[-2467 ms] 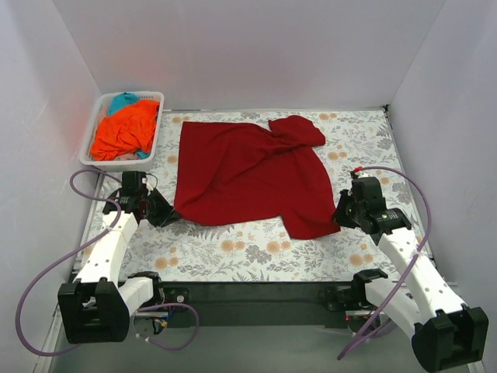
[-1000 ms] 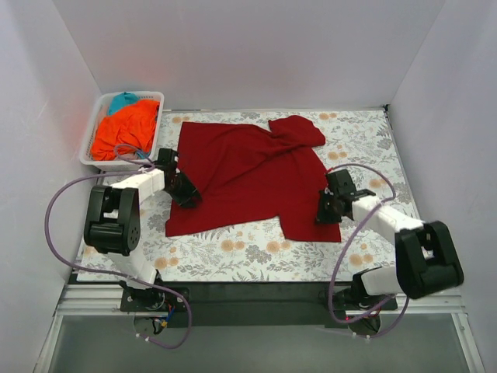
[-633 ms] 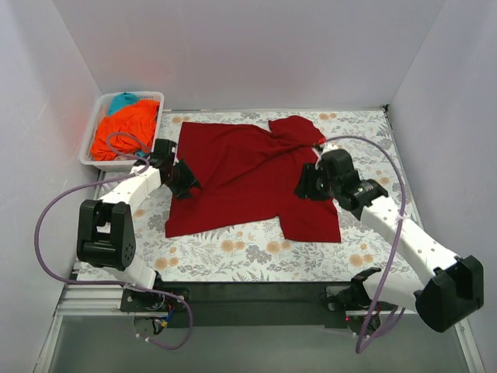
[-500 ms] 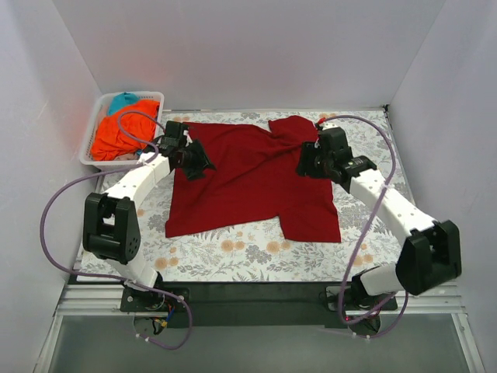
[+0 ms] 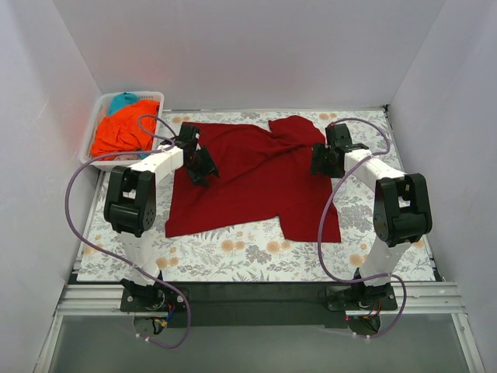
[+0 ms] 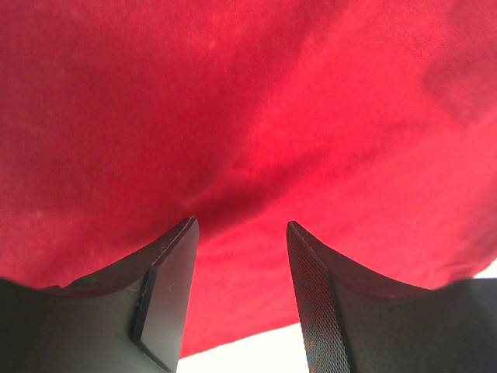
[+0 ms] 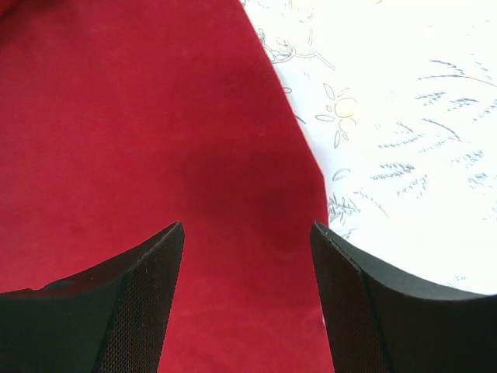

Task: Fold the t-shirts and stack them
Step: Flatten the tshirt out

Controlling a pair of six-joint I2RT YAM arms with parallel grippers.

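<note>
Over red t-shirt (image 5: 248,171), left hand (image 6: 241,225), right hand (image 7: 246,227) gape.

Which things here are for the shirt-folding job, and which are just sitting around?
For the job: dark red t-shirt, orange t-shirt, teal t-shirt, left hand, right hand.

Just sitting around: white basket that the orange and teal shirts lie in, flowery tablecloth.

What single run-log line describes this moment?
left gripper open over red shirt | right gripper open over its edge | orange shirt, teal shirt in basket
</note>
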